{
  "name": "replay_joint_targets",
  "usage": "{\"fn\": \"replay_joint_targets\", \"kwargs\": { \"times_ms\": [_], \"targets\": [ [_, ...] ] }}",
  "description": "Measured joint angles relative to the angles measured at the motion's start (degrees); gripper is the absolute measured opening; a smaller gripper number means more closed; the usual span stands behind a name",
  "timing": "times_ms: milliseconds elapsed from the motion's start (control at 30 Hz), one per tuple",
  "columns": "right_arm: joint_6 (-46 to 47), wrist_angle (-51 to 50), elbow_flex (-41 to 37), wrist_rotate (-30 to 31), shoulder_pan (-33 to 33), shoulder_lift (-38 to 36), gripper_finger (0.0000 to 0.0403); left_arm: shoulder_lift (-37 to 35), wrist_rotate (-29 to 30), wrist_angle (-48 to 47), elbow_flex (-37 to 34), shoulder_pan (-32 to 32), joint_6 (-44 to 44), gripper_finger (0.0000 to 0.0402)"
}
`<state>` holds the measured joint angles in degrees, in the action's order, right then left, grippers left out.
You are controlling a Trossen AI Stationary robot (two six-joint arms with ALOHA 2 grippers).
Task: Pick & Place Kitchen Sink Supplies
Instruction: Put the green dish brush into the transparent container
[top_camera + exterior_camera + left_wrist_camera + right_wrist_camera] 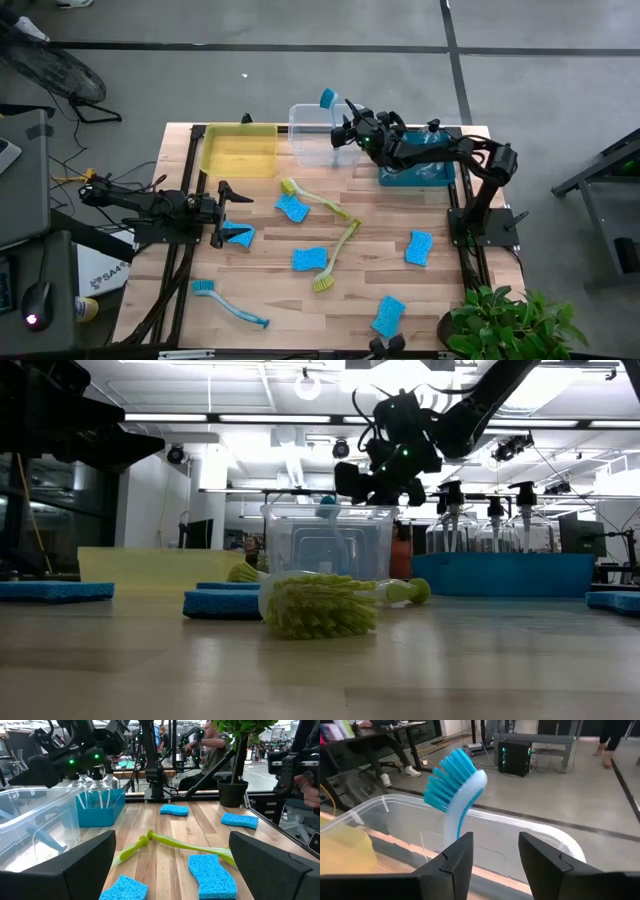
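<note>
My right gripper (345, 128) (495, 855) hangs open above the clear bin (320, 140). A blue dish brush (452, 785) stands tilted in that bin, its handle down inside and its bristle head (327, 98) poking over the far rim. The handle runs just beyond one of my fingers. My left gripper (222, 213) (172, 865) is wide open near the table's left edge, well above the wood. A blue sponge (238, 236) (212, 877) lies flat just ahead of it, with a second sponge (293, 208) farther on.
The yellow bin (240, 150) stands left of the clear one; the teal bin (415, 165) with spray bottles (495, 520) stands right of it. Two yellow-green brushes (318, 199) (338, 255), a blue brush (230, 305) and sponges (309, 259) (419, 247) (388, 315) lie scattered. A plant (510, 320) crowds the near right corner.
</note>
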<state>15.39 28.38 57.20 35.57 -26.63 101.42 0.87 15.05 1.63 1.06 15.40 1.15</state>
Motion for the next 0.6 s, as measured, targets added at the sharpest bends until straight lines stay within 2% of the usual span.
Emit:
{"fn": "replay_joint_targets", "kwargs": {
  "times_ms": [400,600],
  "targets": [
    [-14.1,-0.9,0.2,3.3,10.0,-6.1,0.0152,0.0,0.0,0.0,0.0,0.0,0.0,0.0382],
    [-19.4,-8.0,0.2,3.0,16.3,-8.9,0.0152,0.0,0.0,0.0,0.0,0.0,0.0,0.0382]
  ]
}}
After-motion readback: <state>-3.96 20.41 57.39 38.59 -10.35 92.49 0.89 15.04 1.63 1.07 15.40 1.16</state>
